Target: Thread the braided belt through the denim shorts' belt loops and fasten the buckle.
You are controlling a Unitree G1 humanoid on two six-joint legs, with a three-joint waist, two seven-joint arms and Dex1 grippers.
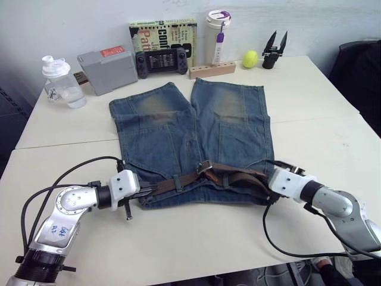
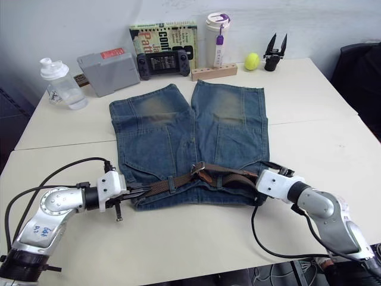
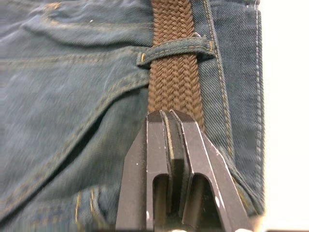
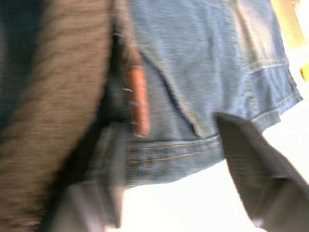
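Note:
The denim shorts (image 1: 190,131) lie flat on the white table, waistband toward me. The braided belt (image 1: 235,175) runs along that waistband, and its buckle (image 1: 204,167) rests near the middle. In the left wrist view the belt (image 3: 174,77) passes under a belt loop (image 3: 176,48) and runs beneath the fingertips of my left gripper (image 3: 168,115). My left gripper (image 1: 153,189) sits at the waistband's left end, shut over the belt. At the waistband's right end my right gripper (image 1: 269,179) is open, its fingers (image 4: 246,154) spread over the denim and belt.
Along the table's far edge stand a clear bottle (image 1: 59,80), a grey box (image 1: 107,70), a game controller (image 1: 162,61), a book (image 1: 164,33), a tumbler (image 1: 218,36), a wooden block (image 1: 212,69), a yellow ball (image 1: 250,58) and a spare black gripper (image 1: 274,50). Something dark (image 1: 360,71) sits at the right.

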